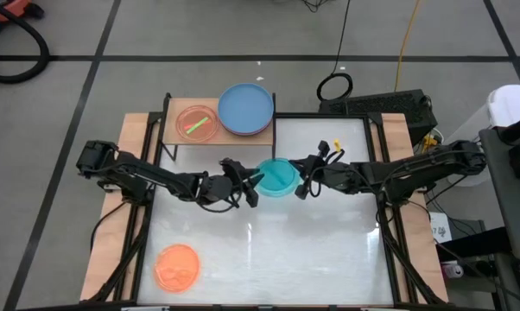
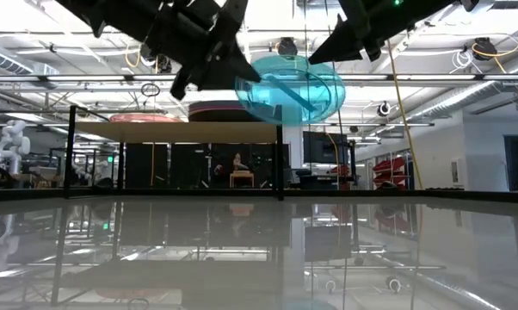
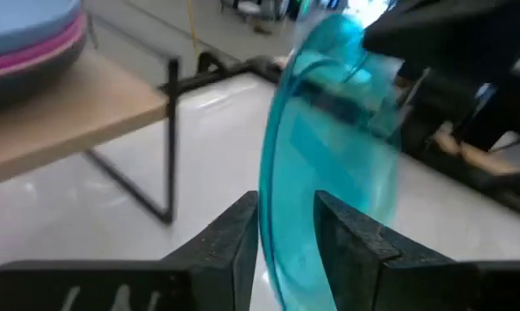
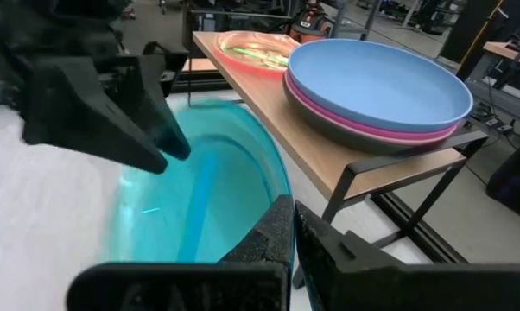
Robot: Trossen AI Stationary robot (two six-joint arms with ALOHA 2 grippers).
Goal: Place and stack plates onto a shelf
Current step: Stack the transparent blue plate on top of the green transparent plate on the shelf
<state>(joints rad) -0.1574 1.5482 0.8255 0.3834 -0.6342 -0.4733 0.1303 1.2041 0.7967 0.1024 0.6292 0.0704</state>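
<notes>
Cyan plate [image 2: 290, 89] between both hands

— Where do the two dark arms stand?

— Both reach inward from opposite sides and meet above the middle of the white table [image 1: 243, 259], raised off its surface. The left tool [image 1: 253, 181] comes from the left, its fingers [image 3: 234, 233] partly open around one edge of the small translucent cyan round plastic plate [image 1: 279, 177].

— And the right?

— The right tool [image 1: 301, 184] comes from the right with its fingers [image 4: 273, 229] pinched together on the opposite rim; the plate hangs tilted between both tools.
</notes>
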